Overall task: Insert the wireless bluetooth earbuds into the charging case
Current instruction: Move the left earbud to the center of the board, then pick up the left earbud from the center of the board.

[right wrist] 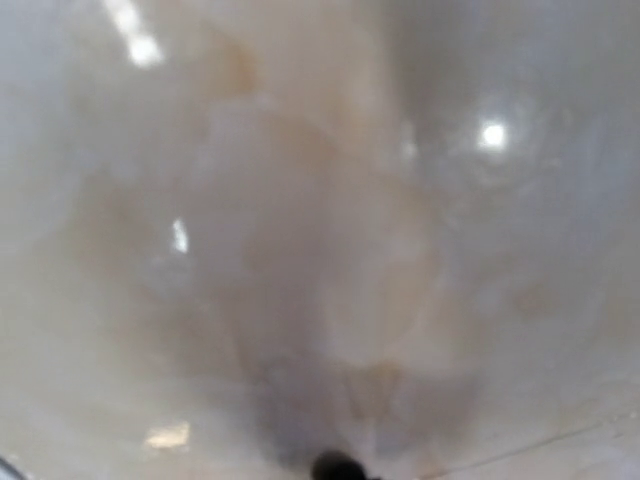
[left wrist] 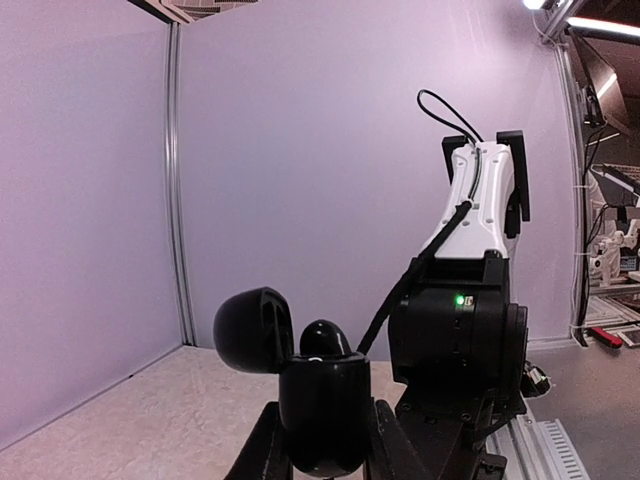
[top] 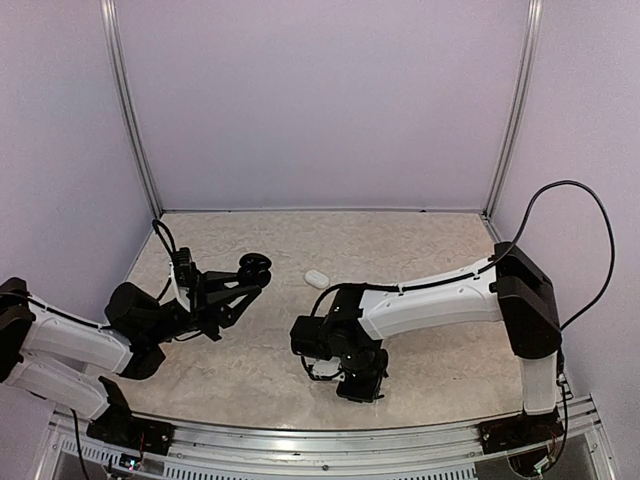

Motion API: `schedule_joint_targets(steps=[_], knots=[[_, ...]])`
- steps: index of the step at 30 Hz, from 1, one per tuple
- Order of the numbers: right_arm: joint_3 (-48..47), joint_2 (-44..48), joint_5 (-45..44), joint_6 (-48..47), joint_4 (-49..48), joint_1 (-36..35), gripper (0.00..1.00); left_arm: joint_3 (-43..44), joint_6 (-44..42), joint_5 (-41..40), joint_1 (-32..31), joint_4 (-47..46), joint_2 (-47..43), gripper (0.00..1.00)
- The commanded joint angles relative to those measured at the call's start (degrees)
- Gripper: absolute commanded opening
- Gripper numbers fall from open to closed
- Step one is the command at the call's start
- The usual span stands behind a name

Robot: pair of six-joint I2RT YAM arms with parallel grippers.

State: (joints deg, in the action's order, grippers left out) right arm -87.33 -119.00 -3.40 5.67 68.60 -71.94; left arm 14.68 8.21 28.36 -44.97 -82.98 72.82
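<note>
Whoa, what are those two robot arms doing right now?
The left gripper is clamped shut on a black case, holding it upright with its lid flipped open. The right gripper points down close to the table. Its camera view is too blurry to show whether it has anything or how its jaws stand. A small white oval thing lies on the table between the arms, and nothing touches it.
</note>
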Motion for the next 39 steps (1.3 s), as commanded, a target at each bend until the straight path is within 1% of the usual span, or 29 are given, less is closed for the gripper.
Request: schedule_joint_targets(steps=[1,6,12,20,25,28,33,39], knots=[[-0.7,-1.2,-0.7,0.2,1.5,-0.8,0.21,-0.6,0.5,0.9,0.5,-2.3,0.4,0.06],[-0.1,-1.4,-0.5,-0.2,1.1,-0.9,0.21,-0.6,0.6,0.9,0.5,-2.1,0.1,0.06],[0.6,-2.1,-0.2,-0.5,0.6,-1.0,0.17,-0.6,0.5,0.8,0.5,-1.7,-0.1,0.06],[0.9,-2.1,-1.5,-0.7,0.5,-1.0,0.06,-0.4,0.2,0.6,0.5,-1.5,-0.2,0.06],[-1.9,1.3,-2.3,-0.7,-1.5,-0.9,0.02,-0.2,0.5,0.6,0.5,-1.8,0.1,0.06],[-2.8,4.7,-2.0,-1.1,-4.8,-0.3,0.01,0.1,0.8,0.7,0.5,-1.9,0.3,0.06],[-2.2,12.5,-2.9,-2.7,-12.9,0.7,0.01,0.8,0.8,0.5,0.5,-1.2,0.0,0.06],[1.7,25.0,-3.5,-5.1,-27.7,1.4,0.01,1.8,1.2,-0.1,0.5,-1.3,0.2,0.06]])
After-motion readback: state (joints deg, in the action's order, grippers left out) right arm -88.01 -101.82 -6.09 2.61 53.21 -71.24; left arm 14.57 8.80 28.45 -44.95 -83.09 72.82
